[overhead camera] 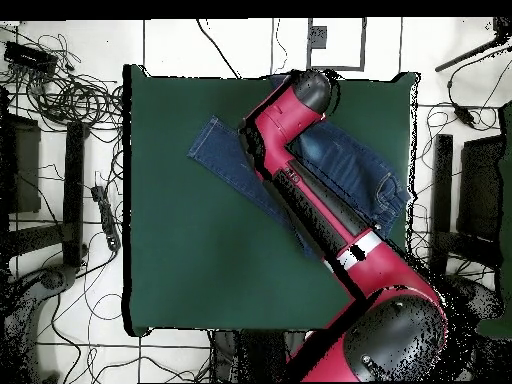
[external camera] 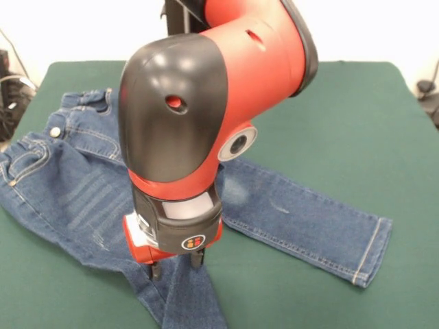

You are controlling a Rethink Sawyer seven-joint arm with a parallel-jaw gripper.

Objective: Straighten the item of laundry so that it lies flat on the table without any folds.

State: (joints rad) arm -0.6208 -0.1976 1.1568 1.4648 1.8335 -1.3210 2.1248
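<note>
Gripper (external camera: 177, 264) fingers apart, tips on the near leg of the jeans (external camera: 75, 199), nothing clamped. I read one leg running away sideways, the other straight toward camera.

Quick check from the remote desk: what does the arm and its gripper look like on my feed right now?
The arm is glossy red with a rounded black cap carrying a small red-lined hole, plus a round grey-ringed port on its side. Below sits a black wrist block with a silvery band and a small round logo of red and yellow dots. The gripper has a red base and short dark fingers.
</note>
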